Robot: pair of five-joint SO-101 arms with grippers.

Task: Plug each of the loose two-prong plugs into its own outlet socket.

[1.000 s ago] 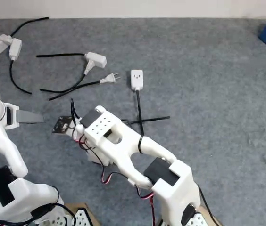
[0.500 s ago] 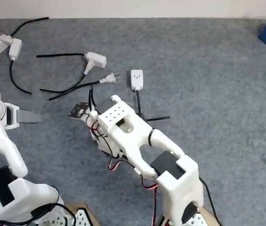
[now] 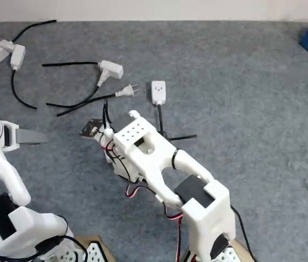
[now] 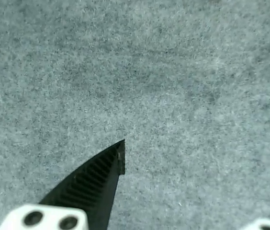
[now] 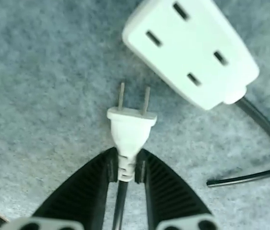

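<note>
Grey carpeted surface (image 3: 252,109); right hand (image 5: 125,165) closed on the plug (image 5: 128,129) neck, prongs facing the socket (image 5: 187,48); left hand (image 3: 39,136) near the left edge, state unclear

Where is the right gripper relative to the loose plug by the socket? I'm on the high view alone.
Observer: Its wrist view has the right gripper framing the plug. Its fingers stand either side of the plug's cord end, and the prongs point away from it.
Operator: Is it gripping?
Observer: The jaws are closed on the plug's neck.
Operator: How does the socket lie?
Observer: The socket block lies with its slots facing up. The prongs point at its side across a strip of carpet, not into a slot.
</note>
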